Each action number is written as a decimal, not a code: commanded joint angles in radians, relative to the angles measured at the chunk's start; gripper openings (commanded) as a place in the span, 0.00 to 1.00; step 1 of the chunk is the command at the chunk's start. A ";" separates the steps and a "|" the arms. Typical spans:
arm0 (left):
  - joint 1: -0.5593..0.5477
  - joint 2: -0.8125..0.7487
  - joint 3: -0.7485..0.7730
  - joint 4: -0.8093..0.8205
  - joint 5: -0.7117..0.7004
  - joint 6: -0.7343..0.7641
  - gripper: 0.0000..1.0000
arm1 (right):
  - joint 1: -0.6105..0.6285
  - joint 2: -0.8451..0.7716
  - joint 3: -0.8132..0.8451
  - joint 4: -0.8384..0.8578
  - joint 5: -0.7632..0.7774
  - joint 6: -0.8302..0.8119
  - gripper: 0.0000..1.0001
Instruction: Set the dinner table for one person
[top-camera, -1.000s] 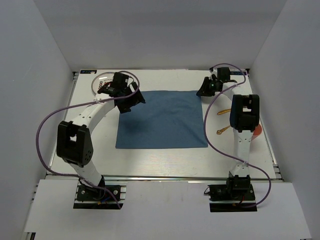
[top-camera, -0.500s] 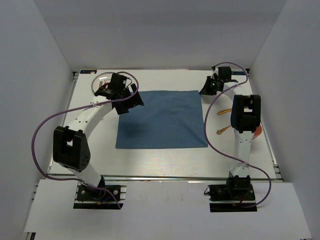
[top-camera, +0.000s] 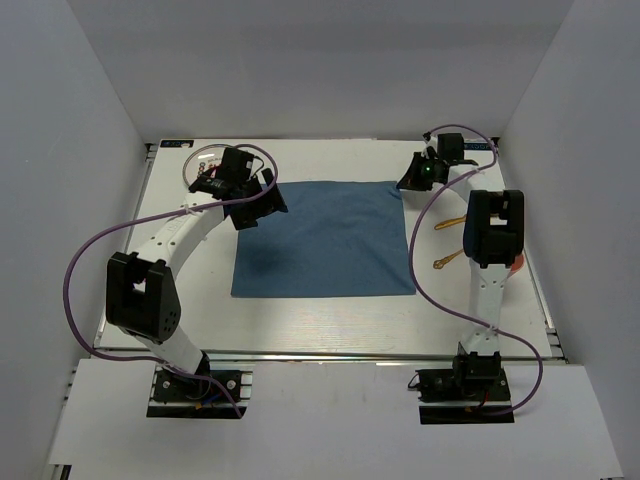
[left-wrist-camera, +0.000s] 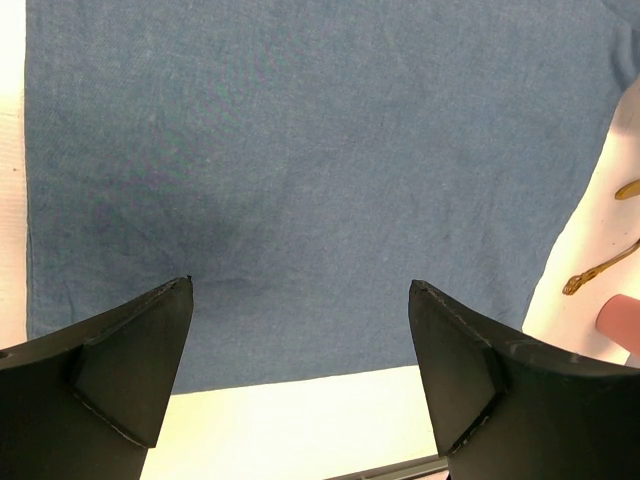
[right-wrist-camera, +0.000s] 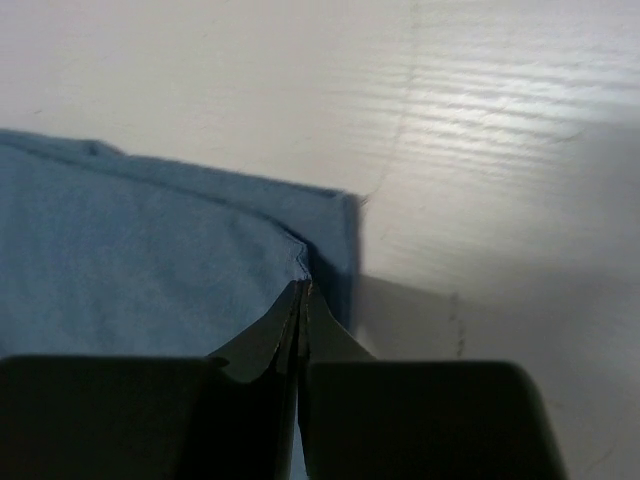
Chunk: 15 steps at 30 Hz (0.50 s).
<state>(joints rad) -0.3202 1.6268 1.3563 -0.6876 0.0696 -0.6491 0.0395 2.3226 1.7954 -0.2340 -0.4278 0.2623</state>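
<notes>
Corner of blue cloth (top-camera: 325, 240) pinched in right pincer (right-wrist-camera: 301, 286); left pincer (left-wrist-camera: 300, 284) gapes above it; plate (top-camera: 189, 163) contents unclear

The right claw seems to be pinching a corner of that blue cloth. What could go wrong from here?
The right claw is shut on just one corner of the blue square cloth, while the left claw hangs open above it, so a pull could bunch or skew the cloth. Two thin gold-coloured utensils lie beside its right edge on the white tabletop; a sliding cloth might nudge them.
</notes>
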 joint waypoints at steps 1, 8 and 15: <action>0.000 -0.024 -0.002 0.013 0.004 0.016 0.98 | 0.003 -0.153 -0.040 0.070 -0.144 0.025 0.00; 0.000 -0.031 -0.011 0.026 0.015 0.014 0.98 | 0.016 -0.285 -0.119 0.136 -0.206 0.046 0.00; 0.000 -0.039 -0.037 0.053 0.015 0.014 0.98 | 0.005 -0.258 -0.081 0.160 -0.272 0.028 0.00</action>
<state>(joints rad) -0.3202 1.6268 1.3308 -0.6544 0.0750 -0.6456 0.0513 2.0468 1.6768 -0.1055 -0.6441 0.3023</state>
